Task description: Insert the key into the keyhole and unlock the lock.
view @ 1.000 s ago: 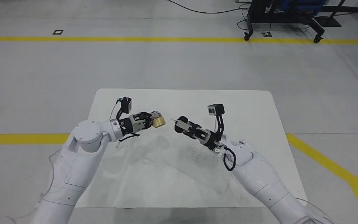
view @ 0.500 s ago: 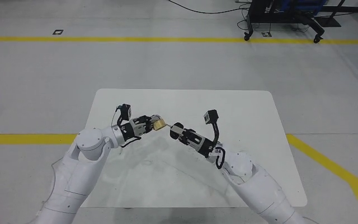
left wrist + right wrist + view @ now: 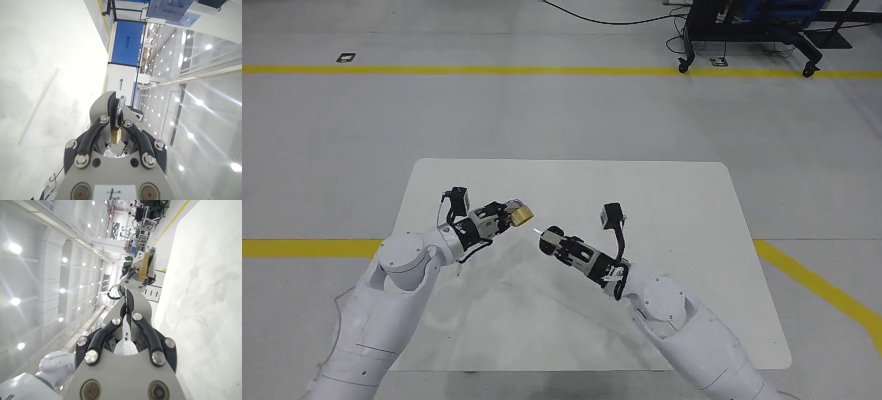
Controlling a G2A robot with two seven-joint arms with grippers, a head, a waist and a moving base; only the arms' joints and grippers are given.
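Two grippers are facing each other above the white table [image 3: 672, 200]. The left gripper [image 3: 118, 102] is clamping its jaws on the silver shackle of a small brass padlock [image 3: 115, 136], holding the body out toward the right gripper [image 3: 128, 294], whose jaws are pinching shut on a thin pale key [image 3: 538, 232]. The key tip is pointing at the padlock, near but apart. Grasping and rough aligning appear done; inserting and turning are remaining to do.
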